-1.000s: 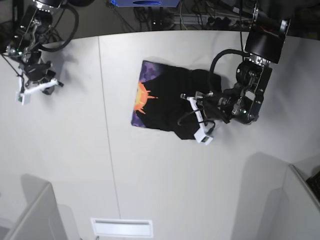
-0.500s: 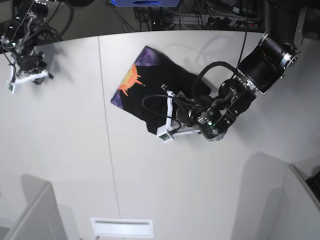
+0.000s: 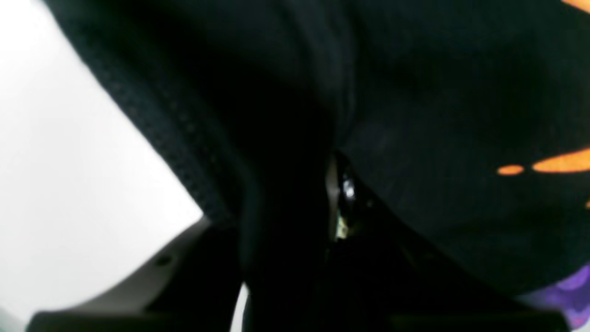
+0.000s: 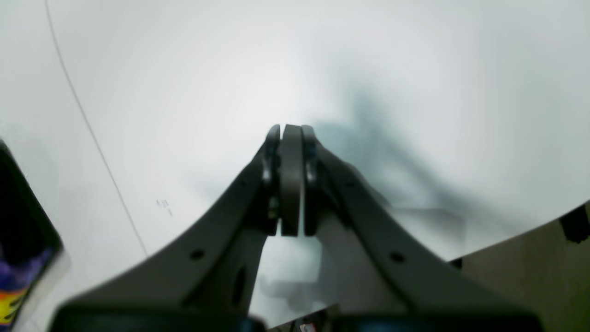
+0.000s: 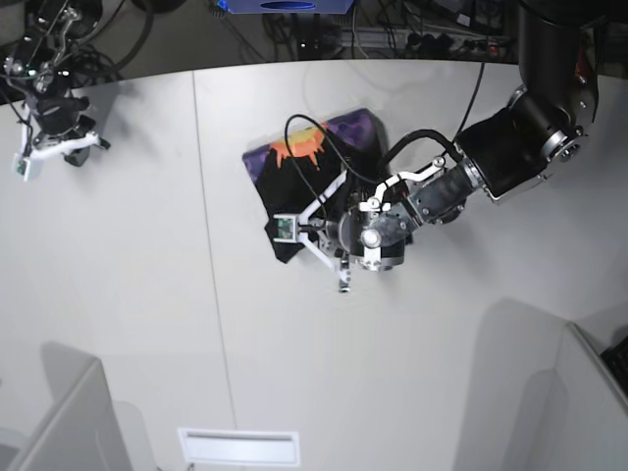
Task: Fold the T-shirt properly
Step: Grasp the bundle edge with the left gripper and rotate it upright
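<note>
The T-shirt point(image 5: 312, 162) lies folded on the white table point(image 5: 147, 294), black with its purple and orange print turned to the far side. My left gripper point(image 5: 297, 232) is at the shirt's near edge. In the left wrist view black cloth point(image 3: 415, 115) fills the frame and runs between the jaws. One grey finger point(image 3: 156, 272) shows and the tips point(image 3: 341, 198) are buried in cloth. My right gripper point(image 5: 54, 137) is far off at the table's far left. In the right wrist view it point(image 4: 291, 138) is shut and empty above bare table. A shirt corner point(image 4: 18, 240) shows at that view's left edge.
A thin seam point(image 5: 211, 255) runs front to back across the table left of the shirt. Grey partitions stand at the near left point(image 5: 69, 422) and near right point(image 5: 589, 412). A white slot point(image 5: 238, 446) sits at the near edge. Cables lie beyond the far edge point(image 5: 392, 39).
My left gripper has swung left and turned, dragging the shirt round with it, so the print went from the left side to the far side. The right arm stayed at the far left.
</note>
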{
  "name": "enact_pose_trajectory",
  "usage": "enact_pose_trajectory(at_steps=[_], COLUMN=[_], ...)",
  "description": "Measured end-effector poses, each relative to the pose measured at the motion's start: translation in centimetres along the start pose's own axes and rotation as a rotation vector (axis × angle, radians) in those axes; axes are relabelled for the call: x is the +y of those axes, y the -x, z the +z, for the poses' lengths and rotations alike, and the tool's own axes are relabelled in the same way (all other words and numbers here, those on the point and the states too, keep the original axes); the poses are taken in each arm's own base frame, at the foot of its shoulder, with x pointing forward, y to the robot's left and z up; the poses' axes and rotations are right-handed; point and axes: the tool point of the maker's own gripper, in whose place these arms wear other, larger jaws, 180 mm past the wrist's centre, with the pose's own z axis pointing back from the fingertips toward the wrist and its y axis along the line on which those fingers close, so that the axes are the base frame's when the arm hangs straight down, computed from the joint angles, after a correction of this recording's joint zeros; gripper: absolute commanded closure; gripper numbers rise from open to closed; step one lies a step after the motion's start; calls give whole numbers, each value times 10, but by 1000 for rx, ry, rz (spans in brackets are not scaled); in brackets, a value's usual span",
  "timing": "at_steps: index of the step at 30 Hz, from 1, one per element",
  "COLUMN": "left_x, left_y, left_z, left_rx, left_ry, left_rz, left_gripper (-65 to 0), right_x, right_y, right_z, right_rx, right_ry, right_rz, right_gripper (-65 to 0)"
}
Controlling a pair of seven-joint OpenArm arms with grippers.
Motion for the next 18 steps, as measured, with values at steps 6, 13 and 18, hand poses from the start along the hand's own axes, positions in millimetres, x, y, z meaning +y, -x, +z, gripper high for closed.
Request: enact_pose_trajectory(at_steps=[6, 13, 18], left_x=[-4, -7, -7], left_y=[-11, -31, -27], left_z=[-9, -14, -19], left_rx=[26, -13, 2], left_ry=[-44, -31, -20], left_rz=[-73, -76, -63], left_gripper=[0, 0, 0], right_x=[5, 5, 5], right_y=[7, 7, 7], right_z=[-1, -1, -1], right_rx=[10, 11, 12], right_ry=[-9, -10, -9], right_rz=[-22, -19, -20], right_gripper=[0, 0, 0])
